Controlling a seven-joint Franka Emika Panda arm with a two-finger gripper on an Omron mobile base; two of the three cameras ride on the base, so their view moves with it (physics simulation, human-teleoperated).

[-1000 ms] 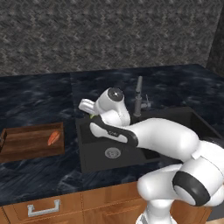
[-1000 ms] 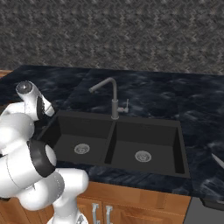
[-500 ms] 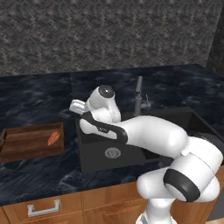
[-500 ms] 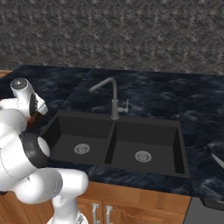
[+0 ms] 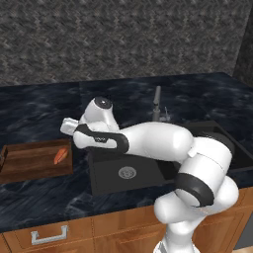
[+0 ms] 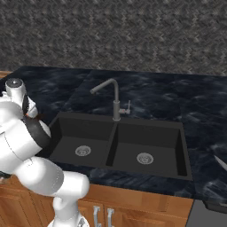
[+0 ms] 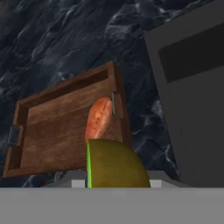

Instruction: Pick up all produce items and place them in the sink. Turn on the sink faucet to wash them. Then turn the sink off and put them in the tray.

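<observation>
The yellow-green lime (image 7: pixel 116 164) fills the bottom of the hand view, held right at the fingers, so my gripper (image 5: pixel 67 127) is shut on it. The gripper hangs just right of the brown wooden tray (image 5: pixel 29 150), above the counter between tray and sink. The orange-red carrot (image 5: pixel 61 155) lies in the tray's right end; the hand view shows the carrot (image 7: pixel 99 118) against the right end wall of the tray (image 7: pixel 61 89). The black double sink (image 6: pixel 177 146) has both basins bare. No water is seen at the grey faucet (image 6: pixel 116 95), which stands behind the divider.
Dark marbled counter (image 5: pixel 44 197) surrounds the sink and tray. A stone wall (image 6: pixel 133 35) rises behind. Wooden cabinet fronts with a drawer handle (image 5: pixel 48 235) run below the counter edge.
The arm has swung left from over the sink's left basin toward the tray, carrying the lime. The carrot and tray have not moved.
</observation>
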